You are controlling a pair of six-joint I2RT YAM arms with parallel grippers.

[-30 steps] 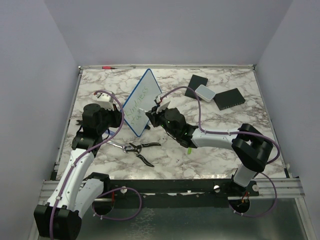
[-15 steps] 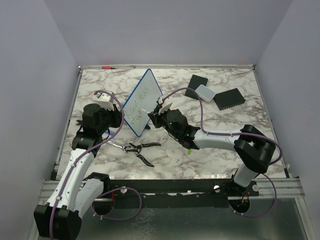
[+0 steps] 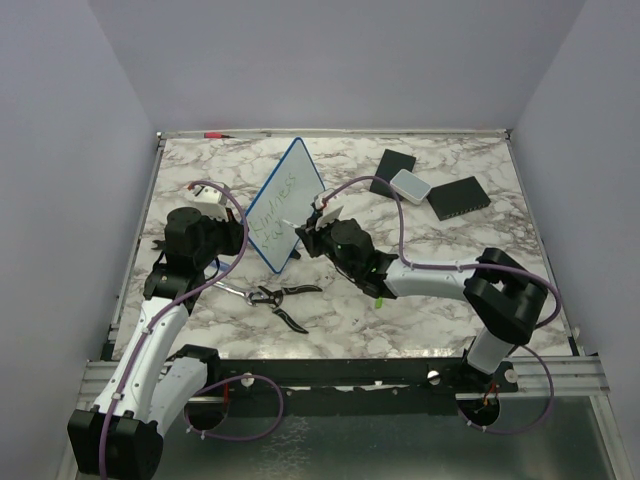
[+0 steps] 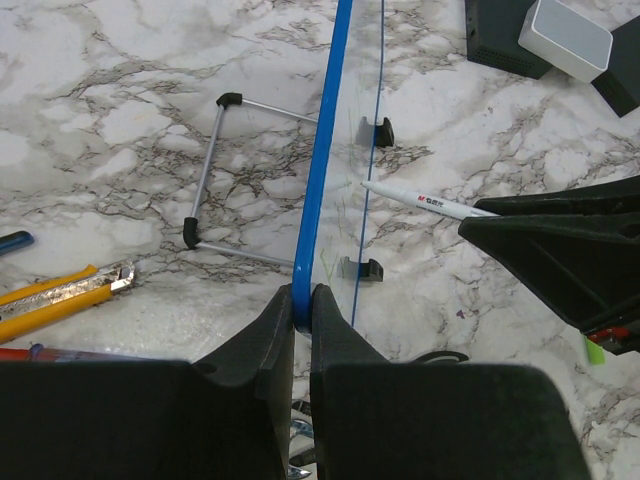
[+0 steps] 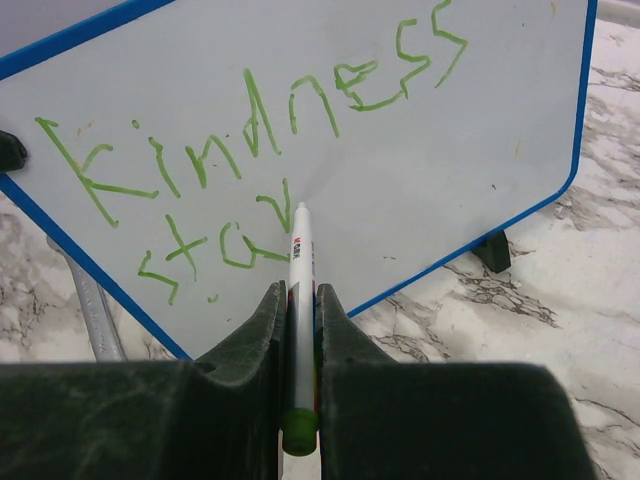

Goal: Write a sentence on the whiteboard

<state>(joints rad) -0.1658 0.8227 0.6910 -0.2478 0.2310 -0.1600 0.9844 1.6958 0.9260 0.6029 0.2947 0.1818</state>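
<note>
top: upright whiteboard point(image 3: 285, 205) at frame centre on marble bench point(image 3: 430, 295) | left wrist: tightly pinched left tool point(image 4: 303, 300) on whiteboard's blue edge, lower centre | right wrist: right tool point(image 5: 300, 300) clamped around marker point(image 5: 300, 250), bottom centre, tip at green sentence point(image 5: 250, 140) "Kindness sta"

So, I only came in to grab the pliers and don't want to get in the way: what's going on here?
The left gripper is shut on the blue frame of the whiteboard, which stands on the marble table. The right gripper is shut on a white marker whose tip is at the board's face. The green sentence reads "Kindness" with "sta" and a part-made letter beneath, so the writing is unfinished. The pliers lie free on the table.
</note>
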